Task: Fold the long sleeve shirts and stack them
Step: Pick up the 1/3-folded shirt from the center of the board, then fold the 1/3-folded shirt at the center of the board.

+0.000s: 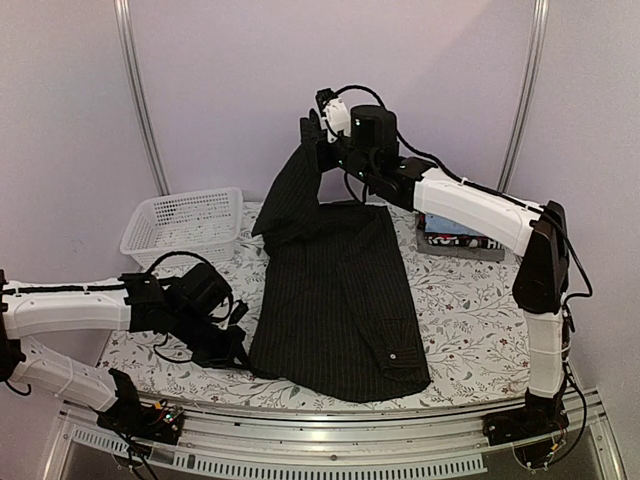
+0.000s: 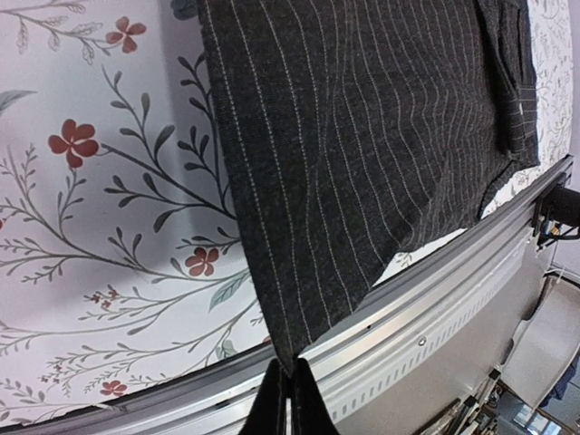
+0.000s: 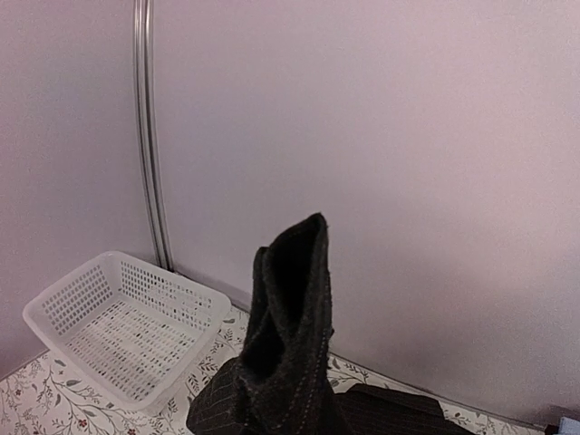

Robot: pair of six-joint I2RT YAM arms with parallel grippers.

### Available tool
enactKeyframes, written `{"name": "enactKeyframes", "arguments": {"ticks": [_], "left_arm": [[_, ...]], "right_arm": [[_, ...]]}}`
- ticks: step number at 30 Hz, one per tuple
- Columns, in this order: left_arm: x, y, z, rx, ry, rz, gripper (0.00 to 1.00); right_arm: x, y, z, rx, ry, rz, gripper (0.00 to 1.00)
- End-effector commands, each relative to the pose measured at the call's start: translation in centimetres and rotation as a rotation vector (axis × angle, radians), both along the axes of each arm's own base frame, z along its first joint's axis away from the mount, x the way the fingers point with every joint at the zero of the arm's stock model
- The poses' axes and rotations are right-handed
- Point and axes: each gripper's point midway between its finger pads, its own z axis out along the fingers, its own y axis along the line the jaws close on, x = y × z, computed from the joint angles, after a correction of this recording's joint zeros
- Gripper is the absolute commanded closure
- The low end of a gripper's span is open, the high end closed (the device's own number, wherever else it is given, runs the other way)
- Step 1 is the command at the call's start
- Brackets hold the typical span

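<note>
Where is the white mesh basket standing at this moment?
In the top view the white basket stands at the far left corner of the table, just left of the lifted part of the black shirt.

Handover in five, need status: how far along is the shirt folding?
Done: a folded pile, some light blue showing, sits at the far right under the right arm. In hand: the black pinstriped shirt lies spread on the table; right fingers hold its far left part lifted, left fingers pinch its near left corner. Left: finish this fold, then stack it on the pile.
</note>
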Motion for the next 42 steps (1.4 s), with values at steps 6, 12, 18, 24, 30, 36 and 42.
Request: {"name": "enactKeyframes", "arguments": {"ticks": [6, 12, 18, 24, 30, 36, 42], "left_arm": [[-1.7, -1.4, 1.4, -0.012, 0.017, -0.127, 1.0], [-1.5, -2.9, 2.6, -0.041, -0.002, -0.187, 1.0], [-1.3, -5.0, 4.1, -0.079, -0.025, -0.263, 1.0], [-0.7, -8.0, 5.5, -0.111, -0.048, -0.362, 1.0], [-1.0, -11.6, 4.5, -0.121, -0.025, -0.491, 1.0], [-1.4, -14.0, 2.4, -0.117, 0.015, -0.573, 1.0], [-1.4, -15.9, 2.6, -0.146, 0.02, -0.617, 1.0]], "right_arm": [[-1.0, -4.6, 8.2, 0.055, -0.153, -0.164, 1.0], [-1.9, -6.2, 11.1, 0.082, -0.202, -0.195, 1.0], [-1.5, -7.7, 10.4, 0.011, -0.199, -0.281, 1.0], [-1.1, -10.4, 7.0, -0.085, -0.142, -0.379, 1.0], [-0.5, -14.9, 5.3, -0.08, -0.065, -0.441, 1.0], [-1.0, -18.2, 3.7, -0.079, -0.009, -0.482, 1.0], [-0.6, -21.4, 2.4, -0.071, 0.049, -0.527, 1.0]]}}
